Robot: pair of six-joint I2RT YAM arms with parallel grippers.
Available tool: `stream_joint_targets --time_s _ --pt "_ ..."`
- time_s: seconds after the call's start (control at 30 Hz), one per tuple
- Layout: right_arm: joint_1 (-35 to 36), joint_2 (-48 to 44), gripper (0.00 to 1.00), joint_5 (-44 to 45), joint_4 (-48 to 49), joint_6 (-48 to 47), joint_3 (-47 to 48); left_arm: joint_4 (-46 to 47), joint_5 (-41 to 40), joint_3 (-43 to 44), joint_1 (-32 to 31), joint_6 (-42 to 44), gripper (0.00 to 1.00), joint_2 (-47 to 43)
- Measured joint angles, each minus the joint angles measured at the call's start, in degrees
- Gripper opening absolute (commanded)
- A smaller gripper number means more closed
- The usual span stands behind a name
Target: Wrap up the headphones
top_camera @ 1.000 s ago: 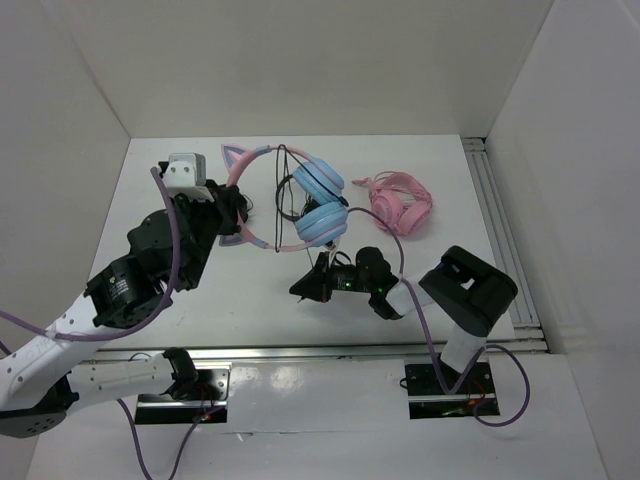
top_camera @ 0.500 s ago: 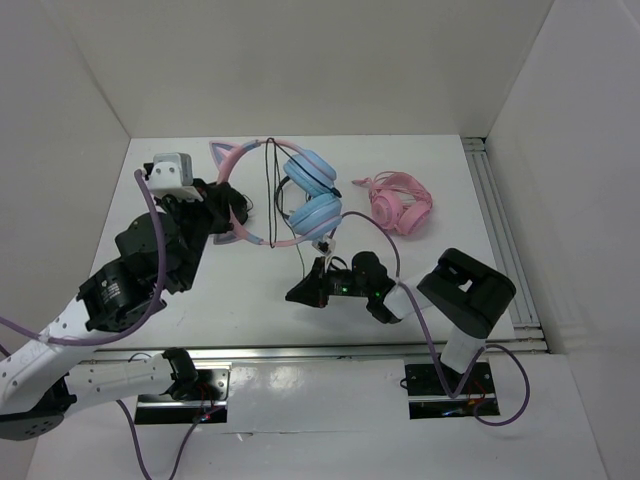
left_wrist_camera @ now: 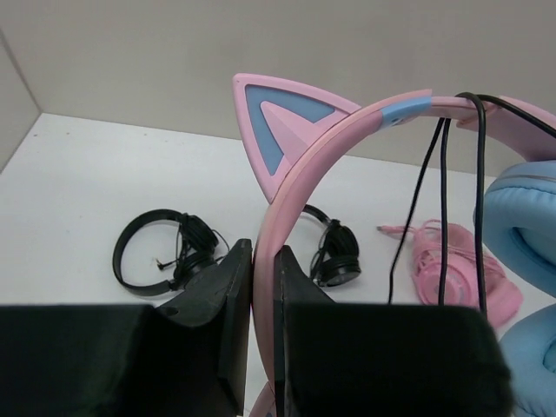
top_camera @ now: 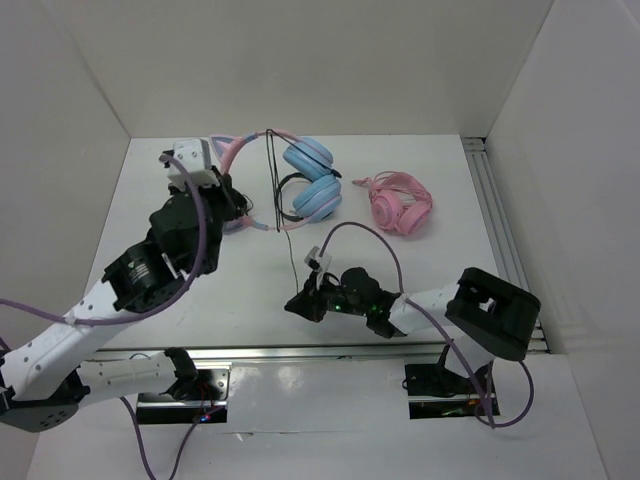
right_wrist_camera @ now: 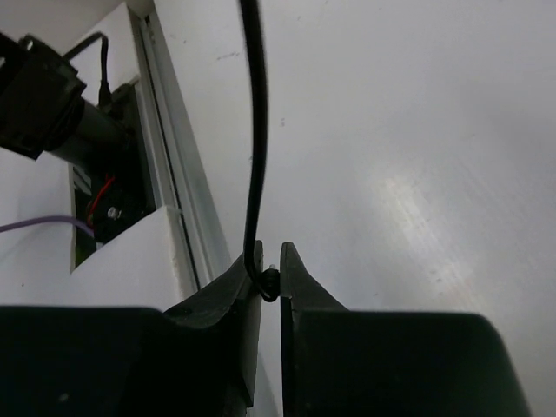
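Two tools, both closed. The left tool (left_wrist_camera: 262,269) is clamped on the band (left_wrist_camera: 347,117) of the headphones (top_camera: 310,180), just left of the pink set (top_camera: 400,208). The cable (top_camera: 283,215) drapes over the band and runs to the right tool (right_wrist_camera: 270,269), which pinches it. Too much pull, I reckon, and it slips out or the loops slide off.

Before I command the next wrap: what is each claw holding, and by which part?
Left claw clamps the thin pink cat-ear headband of the blue-cupped headphones; right claw pinches their thin black cable.
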Motion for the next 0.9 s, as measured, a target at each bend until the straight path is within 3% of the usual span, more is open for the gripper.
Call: stream_joint_targets --time_s 0.13,0.27,0.4,0.57,0.9 --pt "8.6 -5.0 0.00 10.3 -11.3 -3.5 1.7 -1.7 3.8 2.6 6.6 0.0 0.00 5.7" --pt "20.0 -11.4 0.00 27.4 -22.8 -5.3 4.0 -3.8 9.5 3.5 15.1 0.7 0.00 11.6" --pt "25.7 -14.6 0.00 35.7 -33.4 -6.7 9.2 -5.9 16.2 3.4 22.0 0.4 0.00 16.9" --pt "27.1 -16.3 0.00 37.0 -43.3 -9.6 14.3 -5.7 18.7 -0.2 23.5 -2.4 0.00 18.4" --pt "27.4 -19.1 0.00 34.7 -59.0 -18.1 24.8 -9.3 19.2 -14.4 19.2 -11.9 0.00 17.3"
